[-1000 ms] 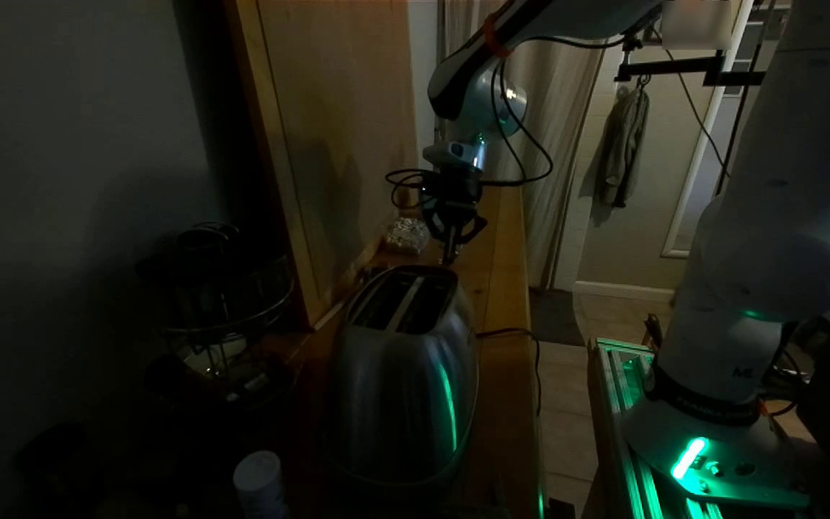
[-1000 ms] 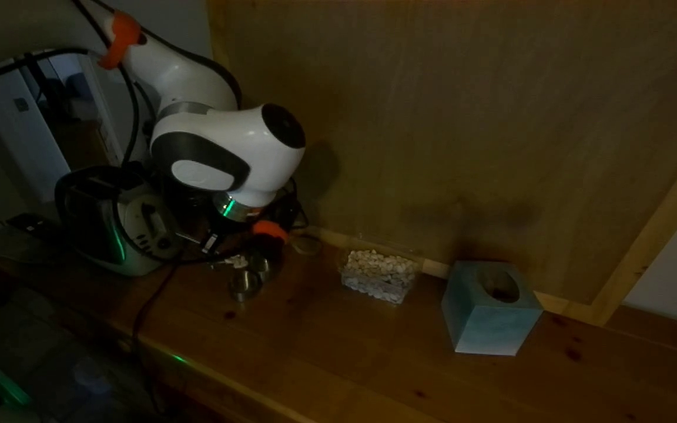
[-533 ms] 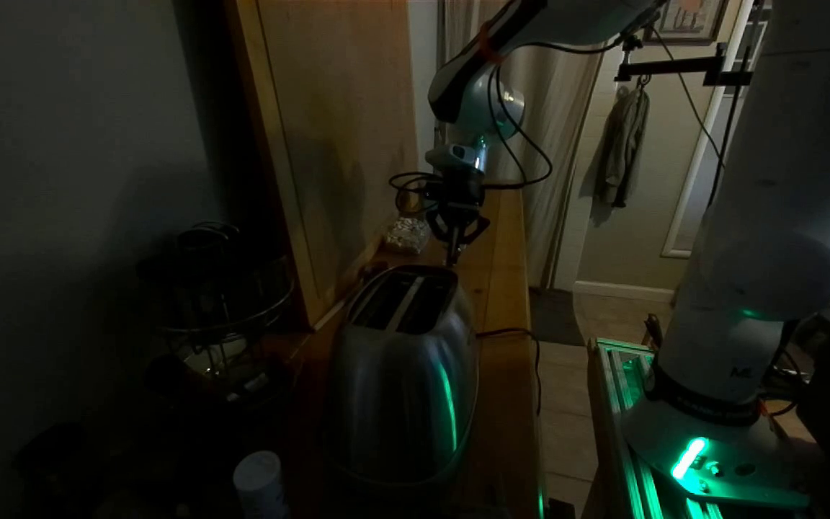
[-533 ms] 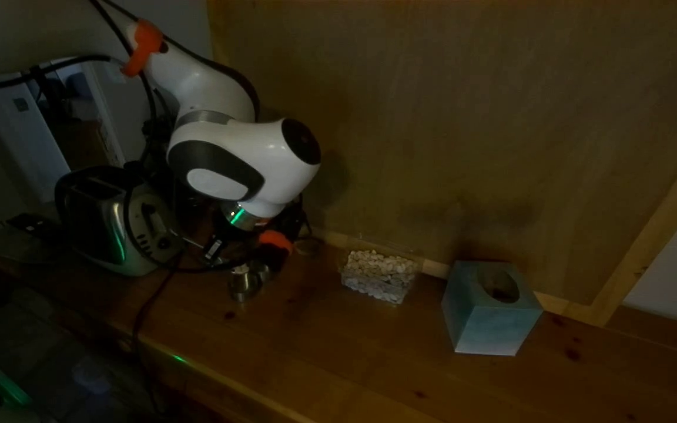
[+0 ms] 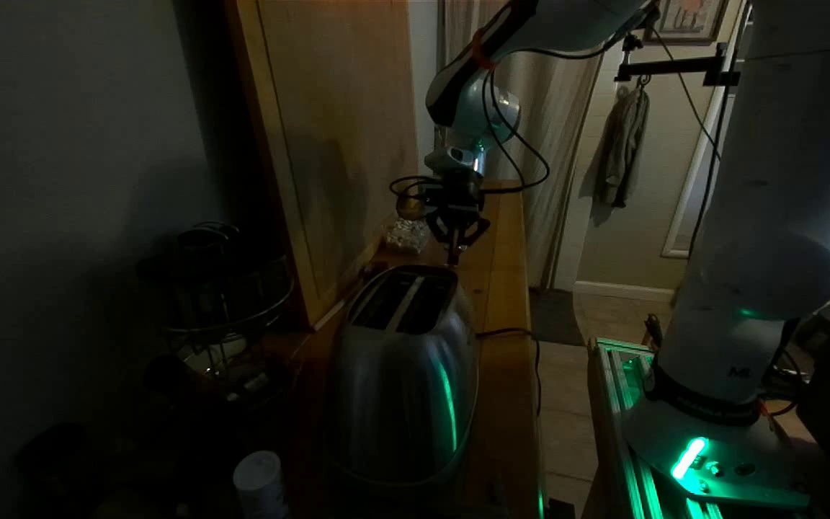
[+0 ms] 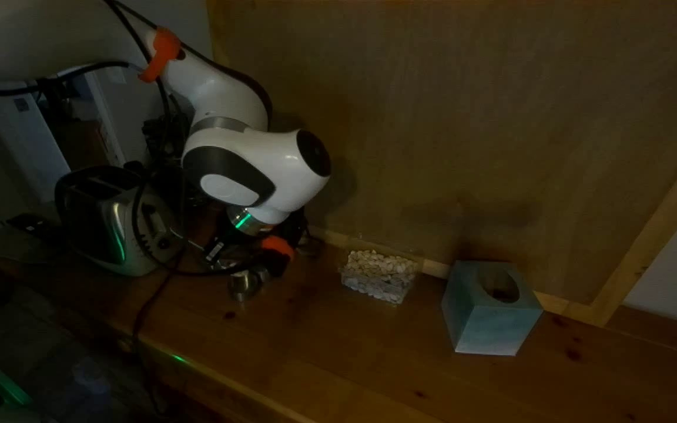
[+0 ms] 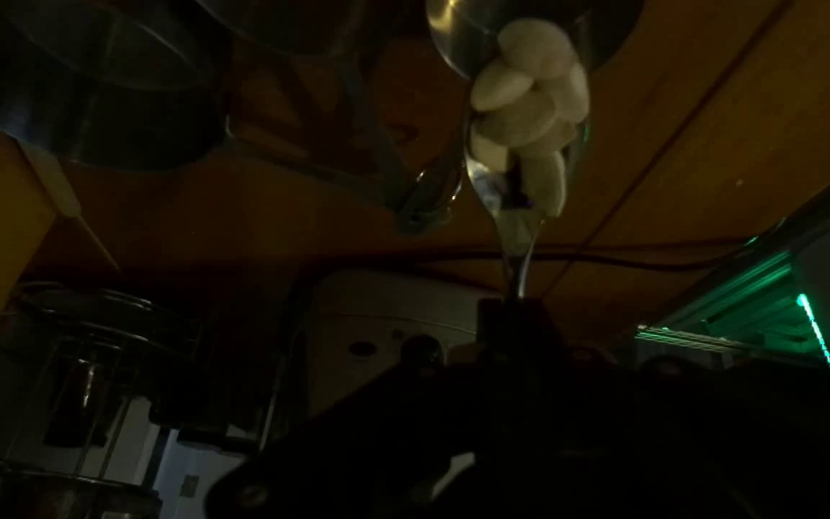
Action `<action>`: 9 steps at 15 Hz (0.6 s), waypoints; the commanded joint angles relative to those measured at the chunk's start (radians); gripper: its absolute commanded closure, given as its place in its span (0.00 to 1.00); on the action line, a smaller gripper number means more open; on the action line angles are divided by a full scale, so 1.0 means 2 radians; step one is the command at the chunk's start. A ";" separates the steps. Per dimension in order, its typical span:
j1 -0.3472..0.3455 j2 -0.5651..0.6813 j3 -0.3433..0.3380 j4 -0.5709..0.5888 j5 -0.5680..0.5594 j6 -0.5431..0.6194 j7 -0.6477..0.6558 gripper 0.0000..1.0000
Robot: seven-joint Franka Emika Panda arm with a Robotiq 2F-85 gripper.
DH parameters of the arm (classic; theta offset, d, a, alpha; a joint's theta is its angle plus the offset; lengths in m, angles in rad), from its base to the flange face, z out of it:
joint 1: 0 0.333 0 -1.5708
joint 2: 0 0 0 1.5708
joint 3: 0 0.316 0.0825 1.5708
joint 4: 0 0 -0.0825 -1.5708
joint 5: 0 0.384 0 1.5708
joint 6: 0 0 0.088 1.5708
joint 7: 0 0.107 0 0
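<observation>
White arm (image 6: 221, 103) hangs bent over the counter (image 6: 374, 352), jaws pinching a spoon (image 7: 486, 186) of pale rounded pieces (image 7: 519, 119)

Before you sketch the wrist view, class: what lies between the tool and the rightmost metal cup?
A spoon does: in the wrist view it extends from the tool, its load of pale pebble-like pieces visually overlapping the metal cup.

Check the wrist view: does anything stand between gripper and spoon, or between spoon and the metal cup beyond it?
Nothing visible does. The gripper holds the spoon by its handle; its bowl, heaped with pale pebbles, overlaps the metal cup in that view.
</observation>
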 commanded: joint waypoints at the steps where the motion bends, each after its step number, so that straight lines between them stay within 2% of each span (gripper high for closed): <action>1: -0.015 0.021 0.007 0.026 0.019 -0.029 -0.022 0.98; 9: -0.024 0.043 0.013 0.055 0.035 -0.065 -0.022 0.98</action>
